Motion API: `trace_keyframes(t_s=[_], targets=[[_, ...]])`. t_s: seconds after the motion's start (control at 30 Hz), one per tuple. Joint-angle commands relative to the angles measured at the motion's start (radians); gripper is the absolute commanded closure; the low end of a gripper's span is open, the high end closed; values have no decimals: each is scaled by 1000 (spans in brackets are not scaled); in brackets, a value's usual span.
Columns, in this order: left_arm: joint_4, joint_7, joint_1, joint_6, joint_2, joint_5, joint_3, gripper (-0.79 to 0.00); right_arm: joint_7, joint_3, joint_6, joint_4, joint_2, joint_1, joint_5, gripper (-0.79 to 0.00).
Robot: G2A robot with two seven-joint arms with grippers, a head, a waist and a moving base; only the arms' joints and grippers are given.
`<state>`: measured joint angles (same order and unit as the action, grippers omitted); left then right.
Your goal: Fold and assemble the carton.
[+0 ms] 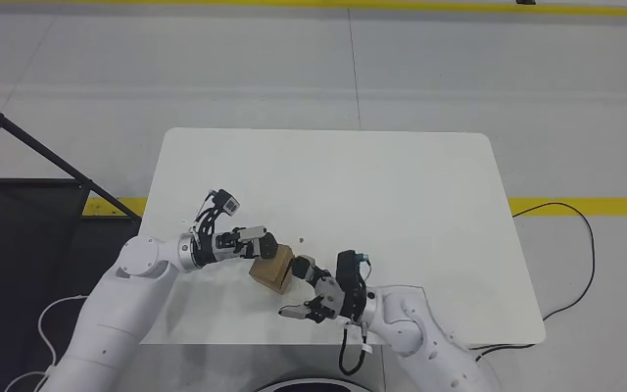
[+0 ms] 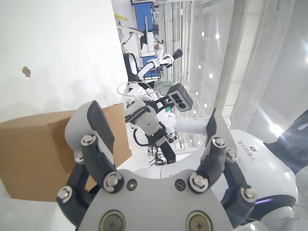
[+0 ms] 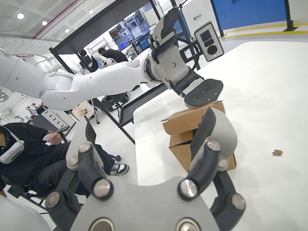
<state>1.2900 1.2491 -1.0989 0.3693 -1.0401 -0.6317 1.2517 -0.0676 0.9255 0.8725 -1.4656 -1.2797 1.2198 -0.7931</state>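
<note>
The carton (image 1: 271, 267) sits near the table's (image 1: 411, 186) front edge between two wide-open, empty claws, the left gripper (image 1: 257, 241) pressing one pad on its top and the right gripper (image 1: 304, 289) alongside; flap-folding, I reckon, wanting a tuck next.

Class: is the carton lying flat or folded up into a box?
Folded into a box: the carton has raised walls and a top; a dark gap shows one seam unclosed.

robotics lab | another robot (image 2: 163, 60) — blue partitions (image 3: 245, 3) — yellow floor lines (image 1: 568, 206)
</note>
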Motion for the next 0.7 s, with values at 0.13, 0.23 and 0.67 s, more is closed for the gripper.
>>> trace_keyframes(t_s=[0.13, 0.23, 0.67], targets=[[-10, 6, 4, 2, -2, -4, -7, -785, -38, -29, -21, 13, -7, -27, 29, -785], [-13, 7, 6, 2, -4, -6, -10, -785, -43, -36, -22, 16, -9, -34, 31, -785], [1, 10, 5, -3, -6, 5, -19, -785, -23, -44, -66, 0, -10, -29, -50, -785]])
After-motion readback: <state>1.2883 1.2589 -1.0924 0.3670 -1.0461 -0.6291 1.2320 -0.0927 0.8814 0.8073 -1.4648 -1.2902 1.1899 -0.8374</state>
